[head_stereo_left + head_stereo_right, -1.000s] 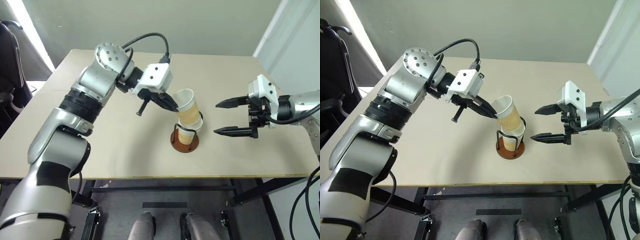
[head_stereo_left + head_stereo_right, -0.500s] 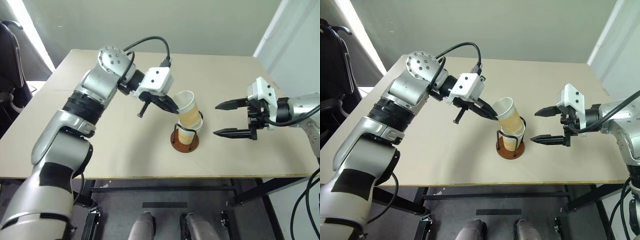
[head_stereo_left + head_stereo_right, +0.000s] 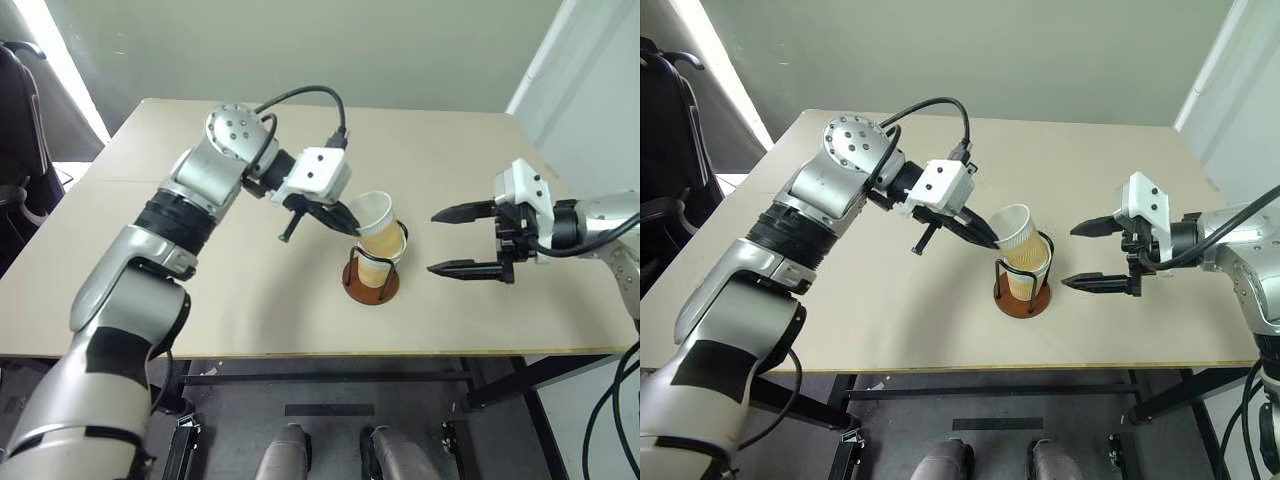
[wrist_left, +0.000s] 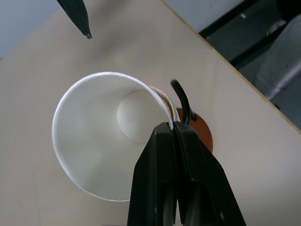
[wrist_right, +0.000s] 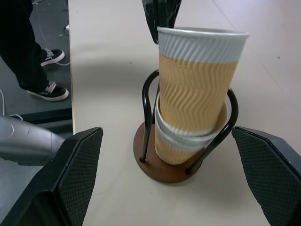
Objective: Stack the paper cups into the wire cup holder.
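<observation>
The wire cup holder (image 3: 371,288) stands near the table's middle front, its black loops rising from a reddish-brown disc (image 5: 164,172). Paper cups (image 5: 188,141) sit nested inside it, white rims showing. The top paper cup (image 3: 378,222) leans slightly left and stands partly down in that stack. My left gripper (image 3: 352,226) is shut on this cup's rim, one finger inside and one outside, as seen in the left wrist view (image 4: 171,126). My right gripper (image 3: 432,241) hovers open just right of the holder, level with the cups, touching nothing.
The beige table (image 3: 250,300) has bare room left of and behind the holder; its front edge runs close below the holder. A black chair (image 3: 15,150) stands off the table's left side. A person's legs and shoes (image 5: 47,89) stand beyond the table's edge.
The held cup sits a little lower and deeper in the stack than a second ago, with the left gripper still shut on its rim. The right gripper has stayed where it was, open.
</observation>
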